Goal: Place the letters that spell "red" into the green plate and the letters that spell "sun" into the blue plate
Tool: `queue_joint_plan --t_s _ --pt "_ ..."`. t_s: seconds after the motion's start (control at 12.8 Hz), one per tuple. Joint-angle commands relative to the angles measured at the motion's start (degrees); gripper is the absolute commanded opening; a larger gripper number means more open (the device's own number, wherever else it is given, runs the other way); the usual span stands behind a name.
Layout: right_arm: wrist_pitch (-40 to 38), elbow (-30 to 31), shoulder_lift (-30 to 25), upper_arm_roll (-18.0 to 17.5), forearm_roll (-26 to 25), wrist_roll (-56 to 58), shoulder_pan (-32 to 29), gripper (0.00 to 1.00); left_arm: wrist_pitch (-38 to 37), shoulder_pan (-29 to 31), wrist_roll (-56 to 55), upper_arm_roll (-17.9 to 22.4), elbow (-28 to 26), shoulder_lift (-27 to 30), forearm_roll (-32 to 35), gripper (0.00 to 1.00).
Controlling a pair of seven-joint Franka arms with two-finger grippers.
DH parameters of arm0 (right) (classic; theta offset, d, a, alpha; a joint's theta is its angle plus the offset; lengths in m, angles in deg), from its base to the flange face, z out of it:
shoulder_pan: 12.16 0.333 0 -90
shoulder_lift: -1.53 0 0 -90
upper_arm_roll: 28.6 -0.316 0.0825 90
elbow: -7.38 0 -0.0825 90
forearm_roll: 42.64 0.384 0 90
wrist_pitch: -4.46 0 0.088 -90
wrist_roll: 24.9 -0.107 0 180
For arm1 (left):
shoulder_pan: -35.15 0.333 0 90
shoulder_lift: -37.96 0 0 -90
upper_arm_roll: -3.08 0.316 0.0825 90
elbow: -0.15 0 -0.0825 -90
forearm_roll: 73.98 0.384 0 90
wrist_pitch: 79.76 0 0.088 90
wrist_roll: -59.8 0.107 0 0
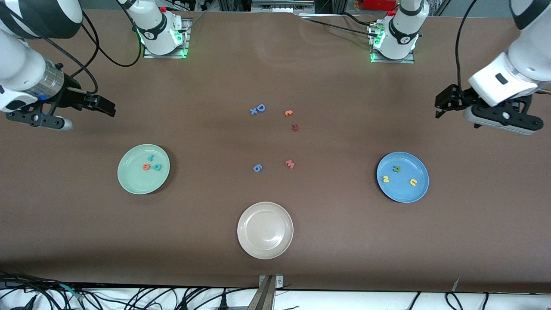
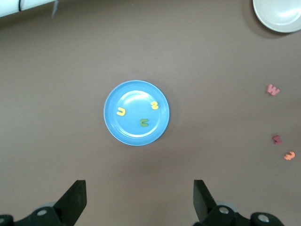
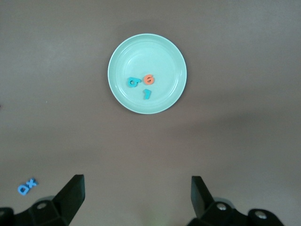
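On the green plate (image 1: pixel 129 183) I see the red letters (image 1: pixel 152 164) around its centre; the sun letters (image 1: pixel 399 175) lie at twelve, four and eight o'clock on the blue plate (image 1: pixel 404 196). Left gripper (image 1: pixel 445 102) and right gripper (image 1: pixel 101 106) wait wide open, holding nothing.

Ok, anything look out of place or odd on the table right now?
Nothing stands out. Three letters lie flat in the green plate, three in the blue plate; the white plate is empty. Leftover letters lie loose mid-table. Left gripper and right gripper hover open above the table.
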Motion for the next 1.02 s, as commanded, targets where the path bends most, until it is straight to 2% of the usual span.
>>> queue_joint_plan --t_s 0.0,0.23,0.63,0.94 --pt "-3.0 -2.0 -0.9 0.2 1.2 3.3 -0.4 1.0 0.4 -2.1 0.2 2.2 -2.5 1.7 0.2 1.0" --pt "-4.7 -2.3 -2.0 3.0 1.0 4.8 0.1 1.0 0.4 -1.7 0.2 2.2 -5.4 5.3 -1.0 1.0" --pt "-4.6 -2.4 -2.0 9.4 1.7 7.8 2.9 1.0 1.6 0.3 0.3 2.2 -7.0 5.4 -0.1 1.0" --pt "-7.1 -6.1 0.1 9.4 2.1 7.8 2.9 1.0 1.6 2.1 0.5 1.7 -6.8 5.2 0.1 1.0"
